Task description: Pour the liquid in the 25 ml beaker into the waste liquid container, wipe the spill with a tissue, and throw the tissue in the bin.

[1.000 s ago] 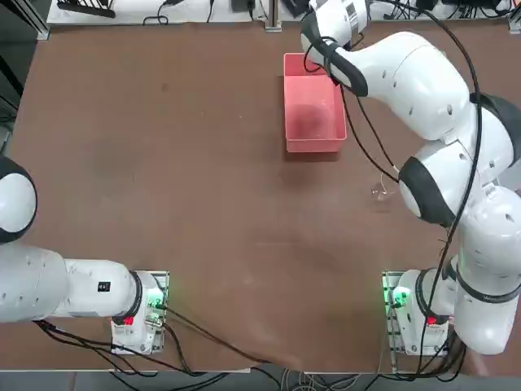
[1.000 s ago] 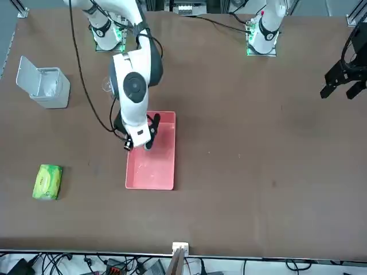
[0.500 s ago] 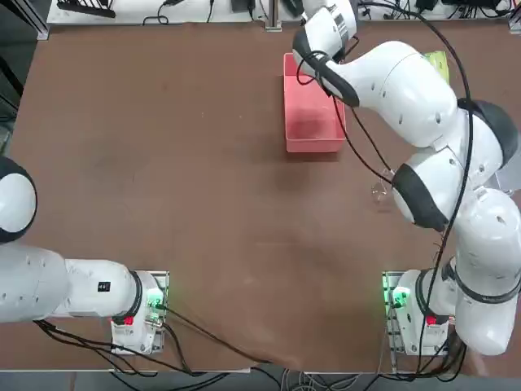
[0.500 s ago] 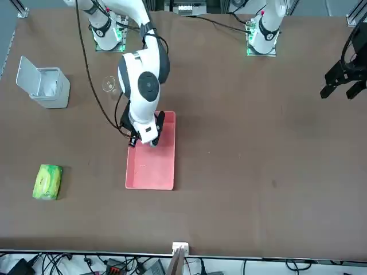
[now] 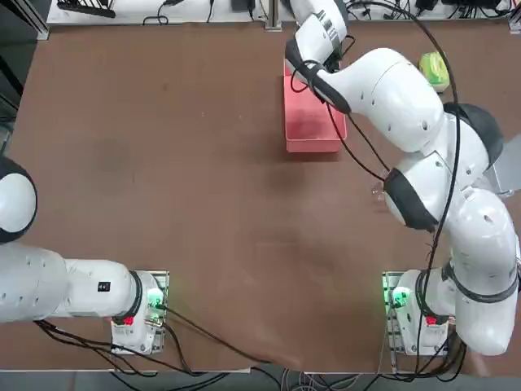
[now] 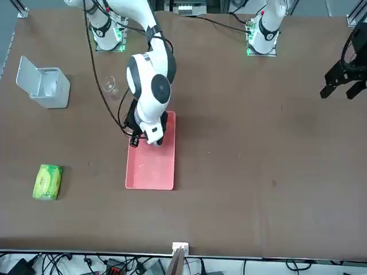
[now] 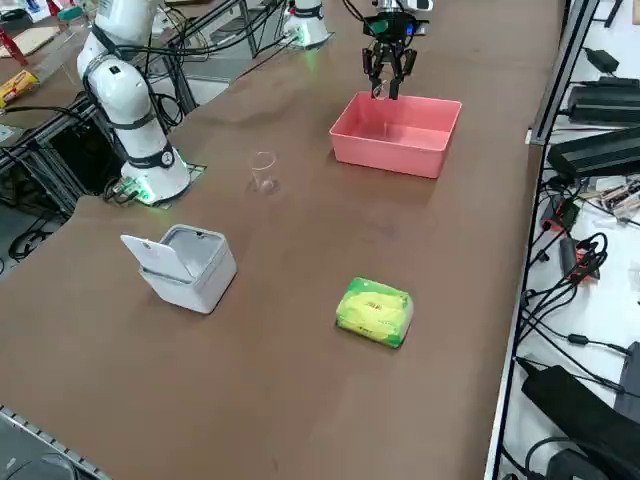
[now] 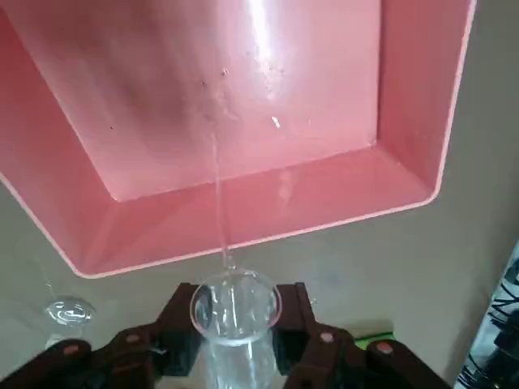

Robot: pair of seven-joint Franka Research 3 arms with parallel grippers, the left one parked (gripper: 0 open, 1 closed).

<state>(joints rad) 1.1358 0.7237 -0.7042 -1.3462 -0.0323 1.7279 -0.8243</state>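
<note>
Right wrist view showed the right gripper [image 8: 235,340] with its fingers [image 8: 304,324] clamped on the 25 ml beaker [image 8: 235,324], tilted over the waste liquid container [image 8: 243,146], a thin stream falling in; its lower part was cut off

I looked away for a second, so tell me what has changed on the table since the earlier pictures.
The right gripper, shut on the tiny clear glass beaker, turned slightly over the rectangular pink plastic tray, and a thin stream now runs from the beaker into the tray. The larger glass beaker, pale grey box and green tissue pack stayed put.
</note>
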